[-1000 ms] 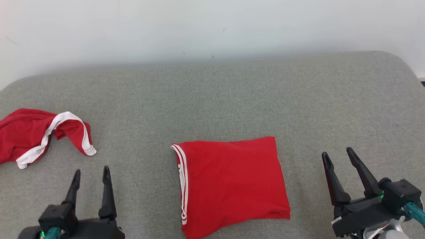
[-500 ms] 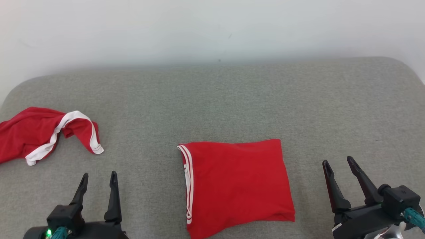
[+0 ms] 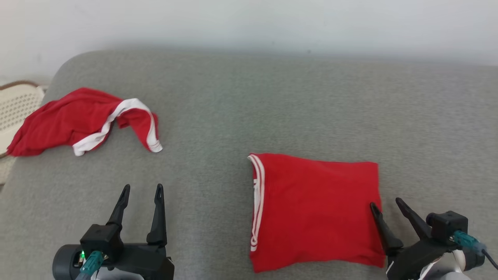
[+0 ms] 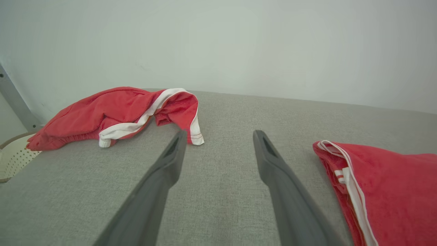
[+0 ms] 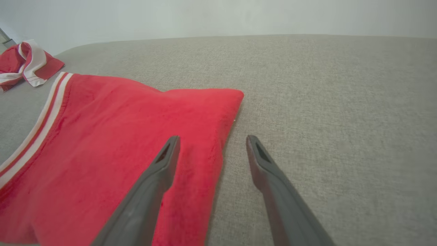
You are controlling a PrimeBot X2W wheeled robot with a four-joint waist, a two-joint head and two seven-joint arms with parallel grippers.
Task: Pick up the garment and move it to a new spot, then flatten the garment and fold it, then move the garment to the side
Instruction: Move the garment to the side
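A folded red garment (image 3: 317, 210) with white stripes on its left edge lies flat on the grey cushion (image 3: 241, 101); it also shows in the left wrist view (image 4: 392, 191) and the right wrist view (image 5: 119, 136). A second red garment (image 3: 78, 120) with a white band lies crumpled at the far left (image 4: 112, 111) (image 5: 24, 63). My right gripper (image 3: 385, 202) is open and straddles the folded garment's right edge (image 5: 212, 138), one finger over the cloth, the other over the cushion. My left gripper (image 3: 142, 187) is open over bare cushion between the two garments (image 4: 220, 134).
A pale wall (image 3: 249, 23) rises behind the cushion. A cream perforated basket (image 3: 15, 105) stands just past the cushion's rounded left end, also seen in the left wrist view (image 4: 13, 157). Bare cushion stretches behind and to the right of the folded garment.
The camera has turned left, shifting the whole picture right and bringing the basket in. My right gripper has come up to the folded garment's right edge. Both grippers stay open.
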